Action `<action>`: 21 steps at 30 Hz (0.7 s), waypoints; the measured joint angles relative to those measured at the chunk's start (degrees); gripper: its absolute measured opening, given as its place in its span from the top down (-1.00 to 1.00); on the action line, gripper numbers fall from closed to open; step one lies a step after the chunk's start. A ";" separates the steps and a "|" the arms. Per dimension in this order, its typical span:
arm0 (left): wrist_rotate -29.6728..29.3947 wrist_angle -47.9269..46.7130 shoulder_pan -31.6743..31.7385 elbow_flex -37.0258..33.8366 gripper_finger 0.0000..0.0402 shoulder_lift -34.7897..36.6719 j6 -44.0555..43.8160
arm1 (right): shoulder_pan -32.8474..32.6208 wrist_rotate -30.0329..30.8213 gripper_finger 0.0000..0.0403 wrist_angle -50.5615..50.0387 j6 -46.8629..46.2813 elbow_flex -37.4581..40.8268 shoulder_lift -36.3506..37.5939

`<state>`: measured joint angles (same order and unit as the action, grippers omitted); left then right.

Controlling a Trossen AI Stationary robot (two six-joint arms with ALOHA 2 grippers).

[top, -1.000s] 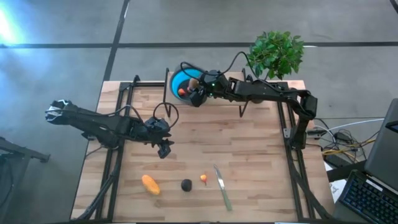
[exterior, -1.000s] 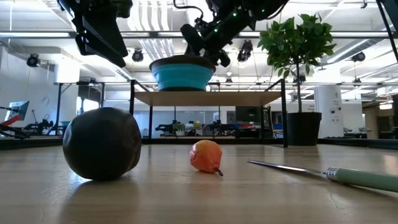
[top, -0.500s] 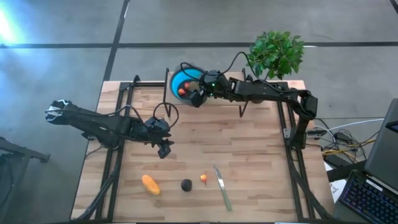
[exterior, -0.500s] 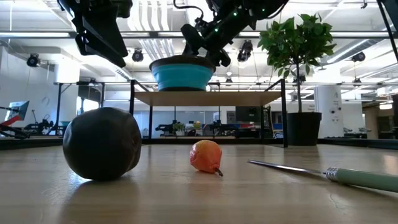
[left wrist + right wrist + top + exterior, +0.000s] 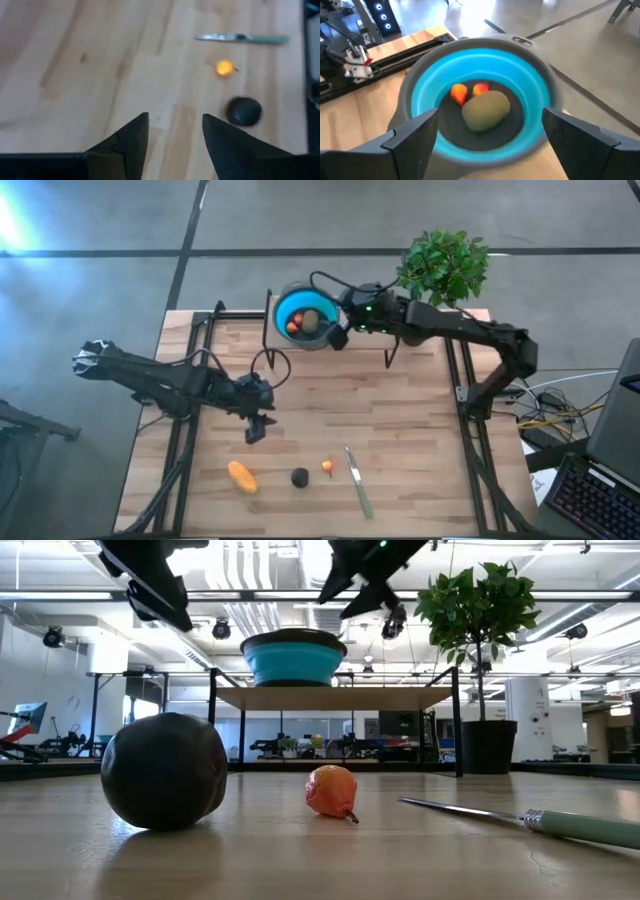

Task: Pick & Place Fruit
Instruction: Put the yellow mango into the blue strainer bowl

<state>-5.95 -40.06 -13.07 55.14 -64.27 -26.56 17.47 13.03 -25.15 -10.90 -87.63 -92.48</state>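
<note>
The blue bowl (image 5: 283, 308) stands at the table's far edge. It holds the olive-brown oval fruit (image 5: 486, 111) and two tiny red-orange pieces (image 5: 459, 93). My right gripper (image 5: 341, 332) hovers open just to the bowl's right, its fingers spread wide in the right wrist view (image 5: 490, 150). The elongated orange-yellow fruit (image 5: 241, 477), the black round fruit (image 5: 299, 477) and the tiny orange fruit (image 5: 328, 467) lie on the table near its near edge. My left gripper (image 5: 255, 428) hangs open above the boards, left of centre, farther in than these fruits (image 5: 175, 131).
The green-handled knife (image 5: 358, 480) lies flat right of the tiny orange fruit. A potted plant (image 5: 445, 265) stands at the far right corner, behind my right arm. Dark frame rails run along the table's left and right sides.
My right gripper has drawn back from over the bowl toward the table's right and risen; the olive-brown fruit now lies uncovered in the bowl. My left gripper has shifted a little toward the near edge and tipped.
</note>
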 joint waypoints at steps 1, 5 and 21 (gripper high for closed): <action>1.18 0.06 -0.19 0.13 0.05 0.02 1.11 | -0.04 -0.02 -0.70 -1.23 0.00 0.04 1.02; 4.27 -0.01 -1.48 0.46 0.05 0.02 3.85 | -0.46 0.02 -0.62 -4.38 0.03 0.35 4.99; 5.20 0.13 -14.77 0.97 0.05 0.00 -1.65 | -1.13 0.05 -0.33 -8.70 -5.59 9.23 17.16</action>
<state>-0.75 -39.92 -27.84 56.12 -64.27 -28.21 16.34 13.08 -33.85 -16.49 -78.41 -75.31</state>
